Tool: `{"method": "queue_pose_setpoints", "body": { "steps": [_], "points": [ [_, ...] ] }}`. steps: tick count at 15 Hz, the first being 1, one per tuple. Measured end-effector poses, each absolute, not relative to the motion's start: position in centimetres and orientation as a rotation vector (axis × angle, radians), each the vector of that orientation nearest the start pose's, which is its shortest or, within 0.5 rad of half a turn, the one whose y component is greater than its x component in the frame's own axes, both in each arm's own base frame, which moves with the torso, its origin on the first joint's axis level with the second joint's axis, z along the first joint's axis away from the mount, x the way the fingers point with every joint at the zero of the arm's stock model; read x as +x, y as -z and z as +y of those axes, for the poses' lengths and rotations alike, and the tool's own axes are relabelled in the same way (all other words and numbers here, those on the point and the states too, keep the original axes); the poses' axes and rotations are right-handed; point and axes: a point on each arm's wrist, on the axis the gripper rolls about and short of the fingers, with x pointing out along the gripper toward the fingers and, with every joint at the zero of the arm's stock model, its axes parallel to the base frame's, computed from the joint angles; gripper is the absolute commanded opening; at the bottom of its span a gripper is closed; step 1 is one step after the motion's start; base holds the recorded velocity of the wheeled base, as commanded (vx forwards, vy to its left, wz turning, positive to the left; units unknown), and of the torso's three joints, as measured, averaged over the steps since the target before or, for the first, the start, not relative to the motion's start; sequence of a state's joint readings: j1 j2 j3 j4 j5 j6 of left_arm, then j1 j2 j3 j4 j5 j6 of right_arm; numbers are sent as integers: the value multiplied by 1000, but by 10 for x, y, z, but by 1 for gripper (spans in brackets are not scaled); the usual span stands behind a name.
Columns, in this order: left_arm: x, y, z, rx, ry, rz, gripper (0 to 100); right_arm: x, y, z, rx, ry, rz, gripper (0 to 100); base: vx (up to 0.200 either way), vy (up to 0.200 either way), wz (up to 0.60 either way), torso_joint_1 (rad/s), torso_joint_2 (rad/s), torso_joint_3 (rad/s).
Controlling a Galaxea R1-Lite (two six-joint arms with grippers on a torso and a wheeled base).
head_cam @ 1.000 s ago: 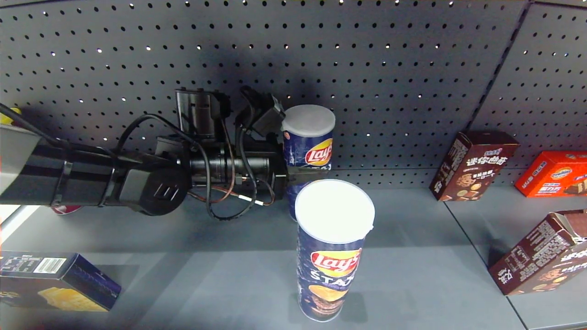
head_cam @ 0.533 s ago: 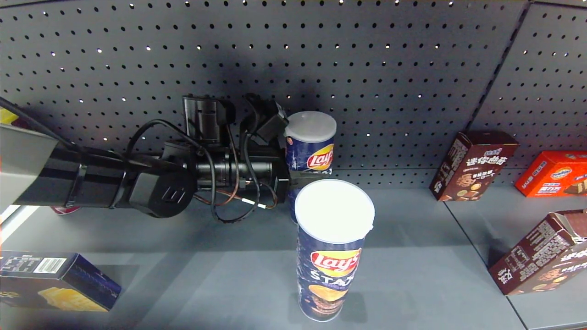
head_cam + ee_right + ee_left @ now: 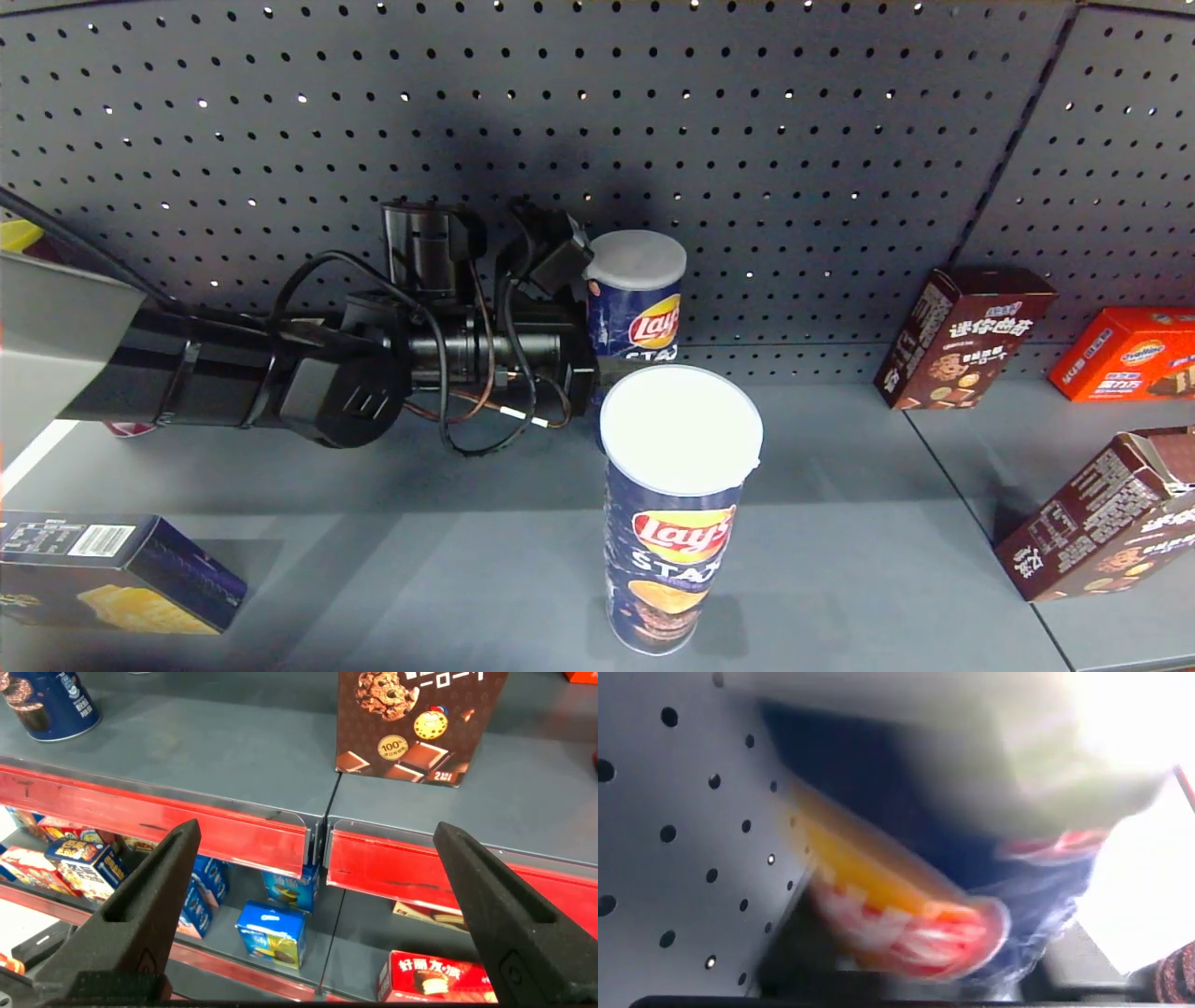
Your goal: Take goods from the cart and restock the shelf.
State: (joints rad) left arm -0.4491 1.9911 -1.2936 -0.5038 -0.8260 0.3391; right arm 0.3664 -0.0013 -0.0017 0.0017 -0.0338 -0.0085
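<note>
Left hand point(image 3: 611, 366) loosening around the middle of the rear chip can point(image 3: 637, 303), which is upright close against the pegboard point(image 3: 747, 140); its base is hidden. A front chip can point(image 3: 677, 523) stands upright on the shelf point(image 3: 448, 560) just in front of this hand. Right hand point(image 3: 318, 845) is spread wide, grasping nothing, with a brown cookie box point(image 3: 416, 719) beyond its fingertips.

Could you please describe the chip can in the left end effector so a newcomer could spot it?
Start at the perforated back panel of the grey shelf. Close before it is an upright dark blue chip can with a white lid. Unlike its twin standing free nearer the front, the left end effector is loosening around it.
</note>
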Motion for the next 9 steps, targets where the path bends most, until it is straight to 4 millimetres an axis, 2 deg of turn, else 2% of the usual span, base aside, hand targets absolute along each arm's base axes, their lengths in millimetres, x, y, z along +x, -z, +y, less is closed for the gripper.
{"method": "queue_pose_setpoints", "body": {
  "steps": [9],
  "points": [
    [348,-202,-184,259,1282,-51,100,-21,-76,-9,-9,-333,-3,100,0,0,0,0,0,0]
  ]
}}
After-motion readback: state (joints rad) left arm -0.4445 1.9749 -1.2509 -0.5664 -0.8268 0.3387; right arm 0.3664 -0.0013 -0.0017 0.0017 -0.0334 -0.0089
